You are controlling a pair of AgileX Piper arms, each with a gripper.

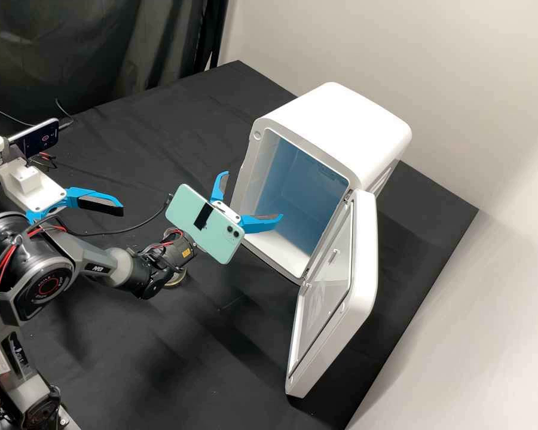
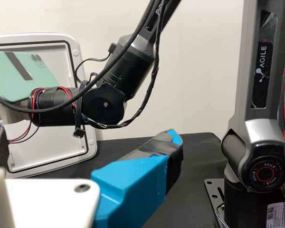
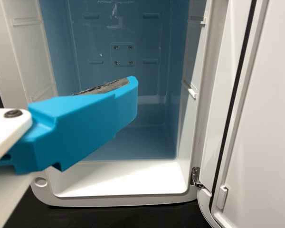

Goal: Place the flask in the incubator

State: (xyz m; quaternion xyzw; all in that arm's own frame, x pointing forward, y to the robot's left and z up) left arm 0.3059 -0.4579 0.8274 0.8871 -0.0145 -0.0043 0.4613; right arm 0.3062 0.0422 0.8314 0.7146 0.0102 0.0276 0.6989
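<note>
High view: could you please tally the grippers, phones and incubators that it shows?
Grippers: 2, left gripper and right gripper
Phones: 2, mint phone and dark-screened phone
Incubator: 1
Total: 5

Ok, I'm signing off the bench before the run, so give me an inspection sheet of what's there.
Surface: black bench.
Job's things: white incubator, door swung open, blue inside with nothing in it.
Clutter: small round object on the bench, partly hidden under the right arm's wrist.
Grippers: right gripper at the incubator's mouth, fingers open, holding nothing; left gripper farther back from the incubator, fingers open, holding nothing.
Cables: black cable hanging along the right arm to the mint phone; red wires wrapped round the right arm's wrist.
Surroundings: white wall, dark curtain.
</note>
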